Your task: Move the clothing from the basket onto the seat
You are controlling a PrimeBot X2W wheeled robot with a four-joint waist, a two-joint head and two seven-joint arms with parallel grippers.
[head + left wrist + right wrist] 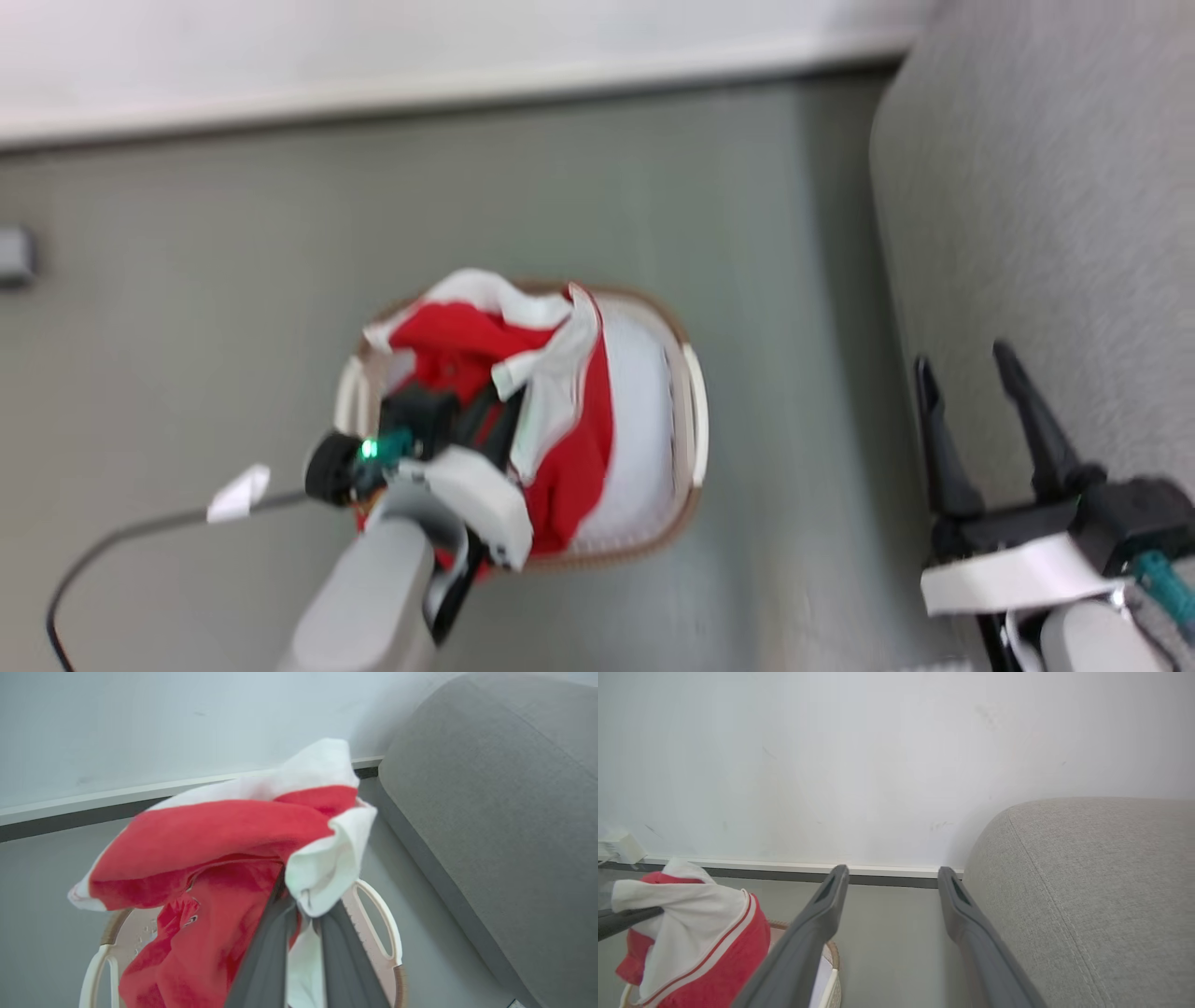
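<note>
Grey floor [233, 280] under a white wall [467, 37], basket [695, 420] near the seat [1046, 187] — left gripper [301, 910] pinching the clothing [579, 448], right gripper [963, 356] spread, empty.

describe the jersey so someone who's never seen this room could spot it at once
Left of the big grey seat, an oval basket stands on the floor. The jersey rises bunched out of it, pinched in the left gripper. It is red with white panels, unlike the plain white liner under it.
</note>
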